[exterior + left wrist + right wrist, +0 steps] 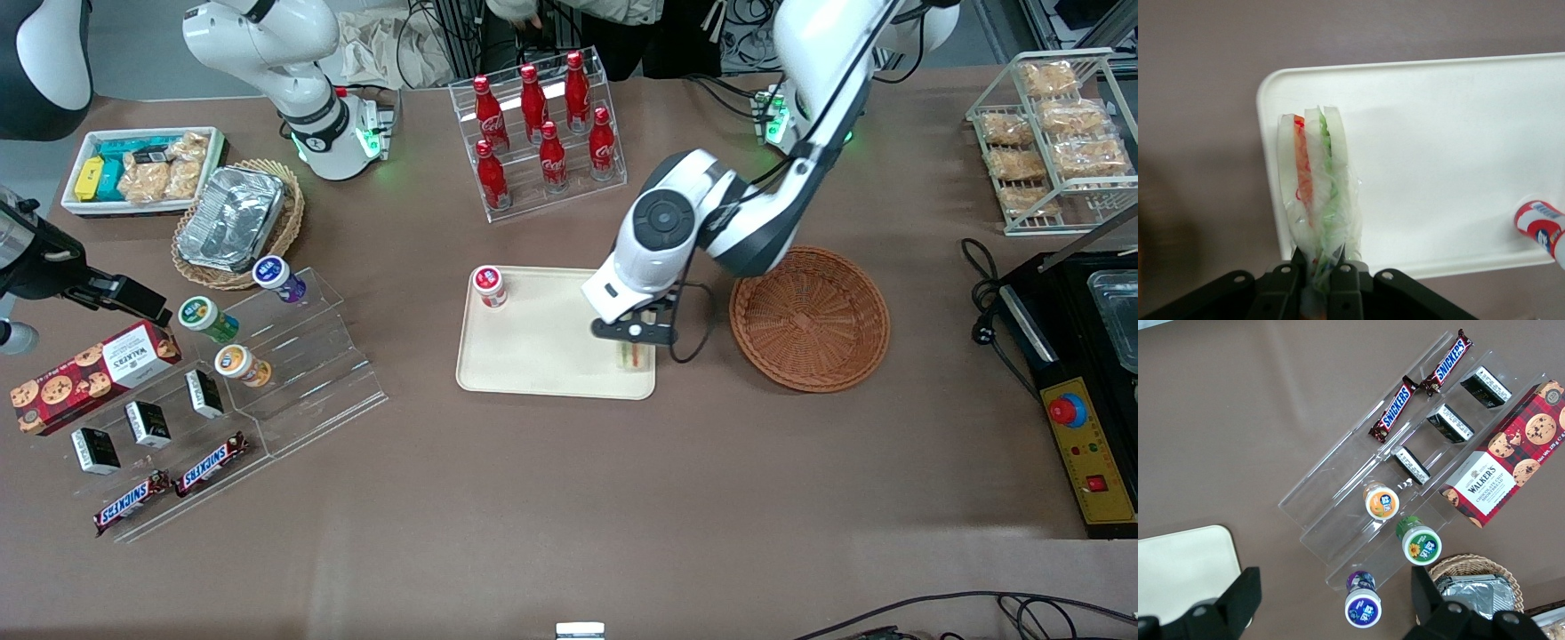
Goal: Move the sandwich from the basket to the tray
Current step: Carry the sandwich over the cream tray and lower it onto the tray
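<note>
Claw (637,348) of the left arm was well above the flat rectangular cream-beige plastic tray (533,351), just right of centre in the front view, w/ its two black fingers (1286,283) pinched together on one end of the small triangular wedge sandwich (1317,177) of pale bread w/ red, orange & green filling. Sandwich (637,357) hung above the tray's corner nearest the front camera, on the side next to the round reddish-brown woven wicker basket (810,318), its film wrap crumpled where the fingers gripped. Basket sat on the brown bench (569,498) just beside the tray, toward the working arm's end, not touching it. Small red-and-white capped jar (489,286) stood on the tray's upper-left corner, well apart from the sandwich.
</note>
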Controlling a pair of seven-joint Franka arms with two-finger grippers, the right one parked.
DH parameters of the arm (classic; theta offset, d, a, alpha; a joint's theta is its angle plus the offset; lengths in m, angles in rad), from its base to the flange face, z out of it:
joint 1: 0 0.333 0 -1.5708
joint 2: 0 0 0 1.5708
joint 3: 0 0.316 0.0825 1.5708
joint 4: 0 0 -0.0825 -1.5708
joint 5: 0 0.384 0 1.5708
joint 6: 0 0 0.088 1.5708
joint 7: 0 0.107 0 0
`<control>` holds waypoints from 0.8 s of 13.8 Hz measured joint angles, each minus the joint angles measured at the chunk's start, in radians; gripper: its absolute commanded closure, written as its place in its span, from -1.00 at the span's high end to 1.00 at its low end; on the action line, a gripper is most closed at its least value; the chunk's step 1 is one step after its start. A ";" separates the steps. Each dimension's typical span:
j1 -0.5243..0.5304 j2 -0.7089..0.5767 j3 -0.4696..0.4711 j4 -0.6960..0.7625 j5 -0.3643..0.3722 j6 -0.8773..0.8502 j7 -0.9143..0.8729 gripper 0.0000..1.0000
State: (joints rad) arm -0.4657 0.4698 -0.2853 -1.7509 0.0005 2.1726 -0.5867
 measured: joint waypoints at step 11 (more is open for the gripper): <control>-0.009 0.049 0.046 0.005 0.004 0.039 -0.011 0.98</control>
State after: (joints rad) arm -0.4742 0.5191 -0.2394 -1.7458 0.0050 2.2121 -0.5979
